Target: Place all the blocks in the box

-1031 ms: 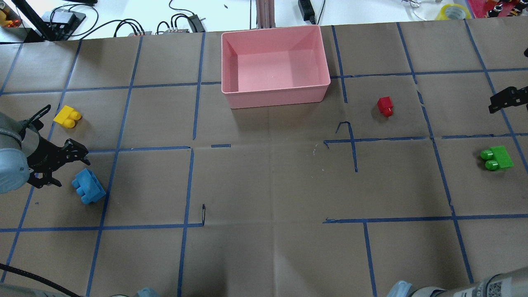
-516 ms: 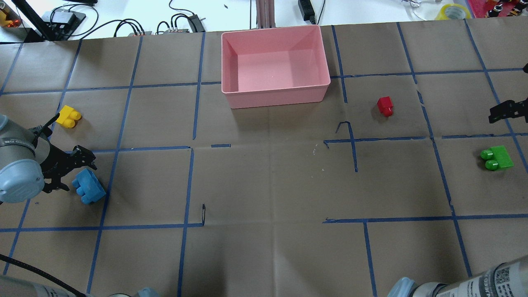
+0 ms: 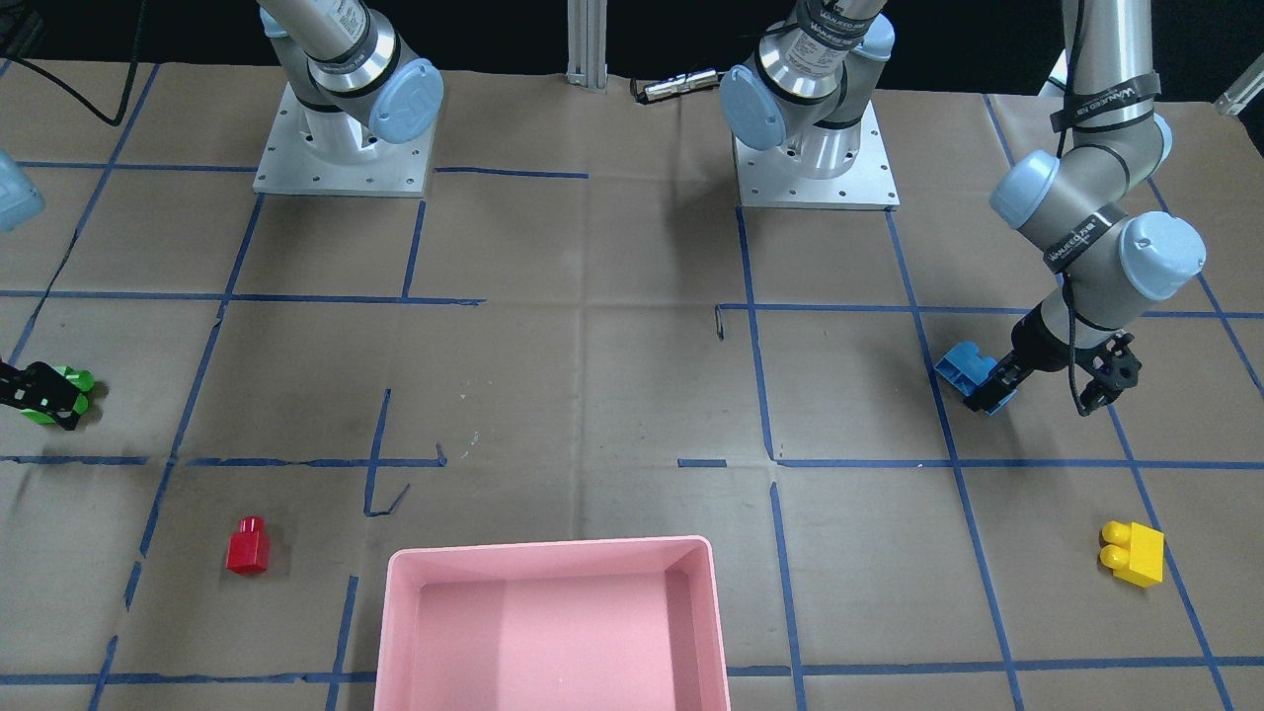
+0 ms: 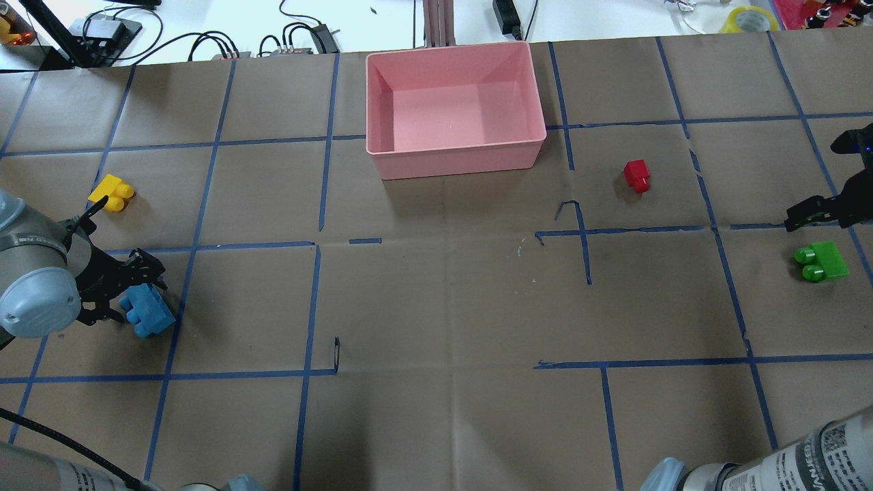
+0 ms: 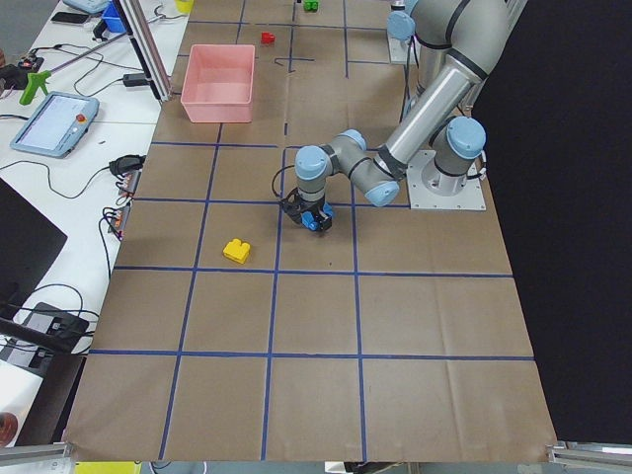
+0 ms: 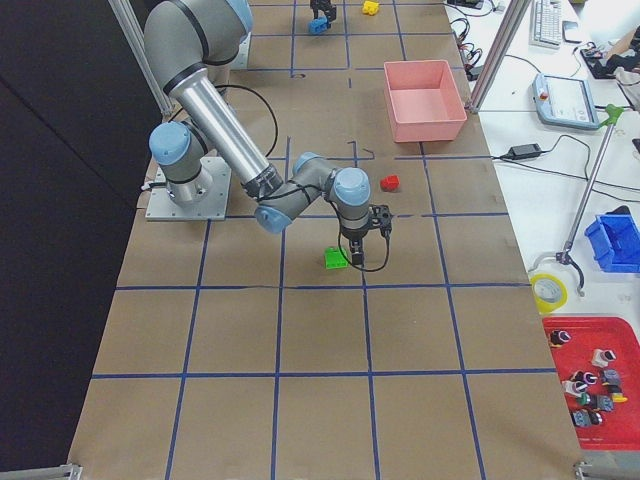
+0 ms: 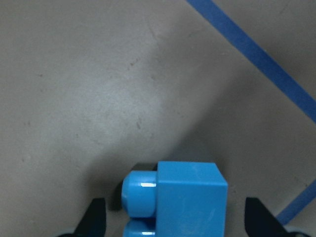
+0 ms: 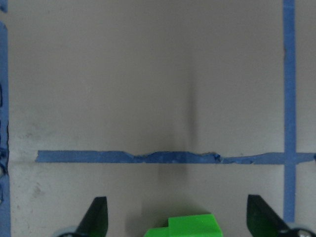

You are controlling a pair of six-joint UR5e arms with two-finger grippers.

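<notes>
My left gripper (image 7: 175, 217) gapes round the blue brick (image 7: 190, 197), bottom centre, gaps both sides; right gripper (image 8: 177, 217) gapes at green brick (image 8: 190, 226).

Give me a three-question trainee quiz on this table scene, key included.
1. True or false: the pink box already holds a block.
2. Which block shows between the left gripper's fingertips in its wrist view? A red, B blue, C yellow.
3. Fill in: the right gripper, open, is lined up on the ____ block.
Key: 1 false, it is empty. 2 B, the blue block. 3 the green block.
</notes>
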